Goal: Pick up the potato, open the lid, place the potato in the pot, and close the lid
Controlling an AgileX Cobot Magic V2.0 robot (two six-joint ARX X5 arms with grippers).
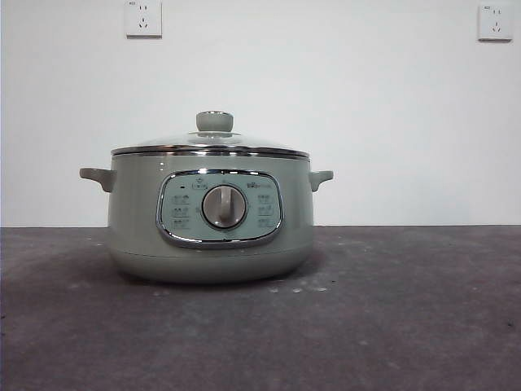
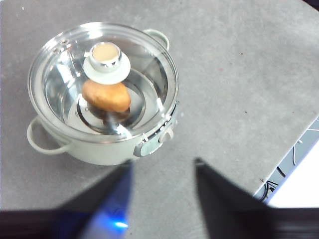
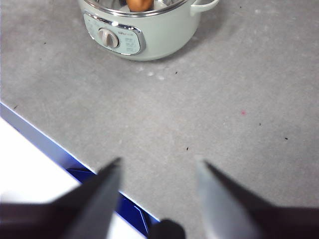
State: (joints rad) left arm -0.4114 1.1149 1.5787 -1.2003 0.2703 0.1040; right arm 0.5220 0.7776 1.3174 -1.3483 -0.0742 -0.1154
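Note:
The pale sage-green pot (image 1: 210, 216) stands on the grey table left of centre, dial facing the front camera. The glass lid (image 1: 211, 143) sits closed on it, its green knob (image 1: 214, 121) on top. In the left wrist view the potato (image 2: 105, 96) lies inside the pot (image 2: 99, 144) under the lid (image 2: 149, 64). The right wrist view shows the pot (image 3: 149, 40) with a bit of the potato (image 3: 139, 4) at the picture's edge. My left gripper (image 2: 163, 172) is open and empty, well off from the pot. My right gripper (image 3: 157, 169) is open and empty, away from the pot.
The grey table (image 1: 407, 309) stretches around the pot. Its edge shows in the right wrist view (image 3: 60, 152) and in the left wrist view (image 2: 286, 159). A white wall with two sockets (image 1: 143, 18) stands behind.

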